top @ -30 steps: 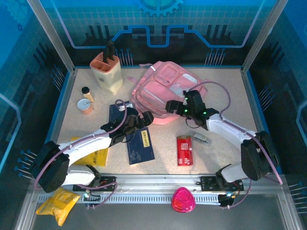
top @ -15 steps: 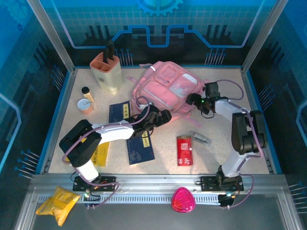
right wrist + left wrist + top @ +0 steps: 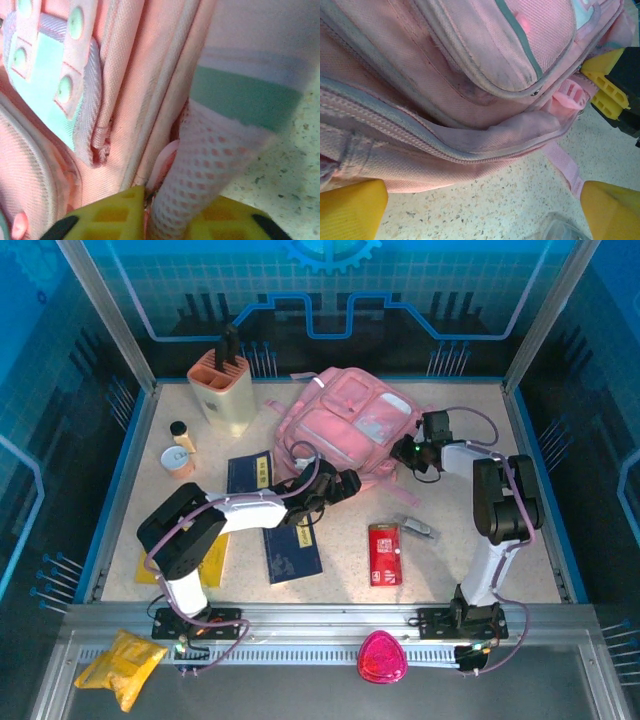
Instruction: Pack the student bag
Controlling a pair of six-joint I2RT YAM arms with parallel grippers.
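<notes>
The bag point(image 3: 345, 430) is pinched at its right edge by the right claw point(image 3: 406, 452); the left claw point(image 3: 343, 483), spread wide, is poised just beside its near edge.

Robot lab cell, aluminium frame posts point(image 3: 105, 310), blue circuit-print backdrop point(image 3: 330, 295), speckled tabletop point(image 3: 450, 562)

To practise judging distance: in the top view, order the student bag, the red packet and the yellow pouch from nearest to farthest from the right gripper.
1. student bag, back centre, pinched by the right gripper.
2. red packet, toward the front, right of centre.
3. yellow pouch, front-left corner.
</notes>
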